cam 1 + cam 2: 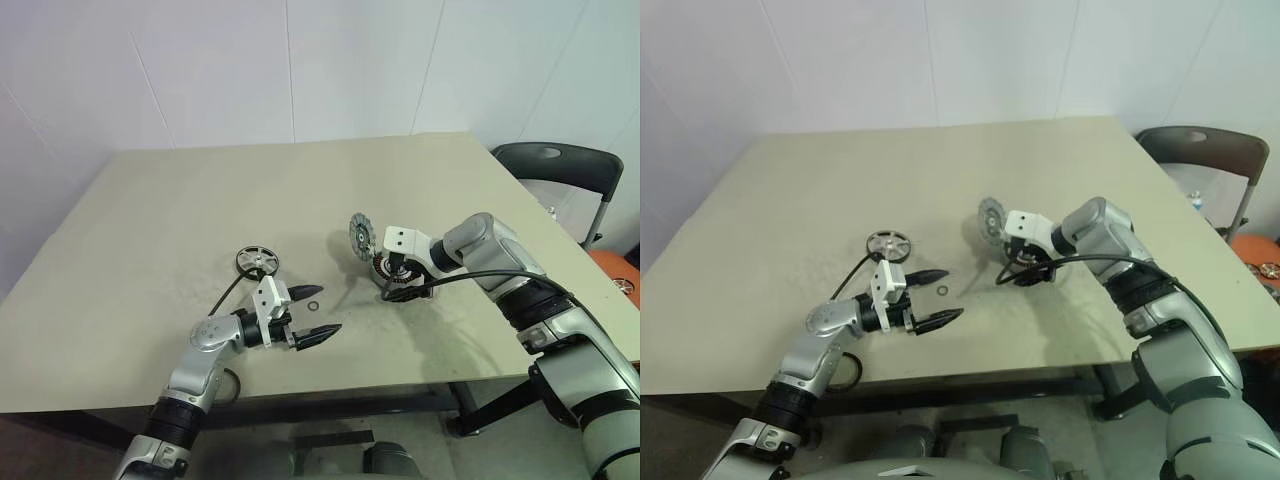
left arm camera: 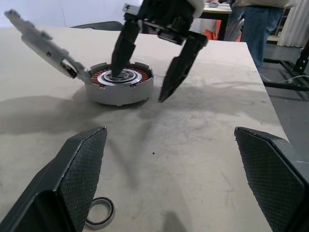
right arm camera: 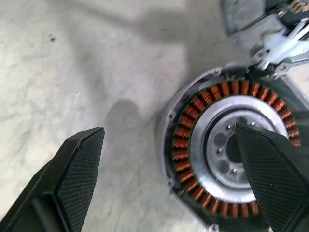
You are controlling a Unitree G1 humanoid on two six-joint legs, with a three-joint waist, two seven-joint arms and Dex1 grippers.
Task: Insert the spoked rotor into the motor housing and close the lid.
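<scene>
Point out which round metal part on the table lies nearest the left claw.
The small dark ring, lying flat just off the left claw. The spoked rotor sits farther back, and the motor housing with its raised lid is under the right claw.

On the table [image 1: 180, 200], the motor housing [image 2: 119, 87] sat at centre, its lid [image 1: 360, 238] hinged up at ten o'clock. The spoked rotor [image 1: 257, 262] lay well apart at nine o'clock, the small ring [image 1: 313, 306] between them, toward eight o'clock.
</scene>
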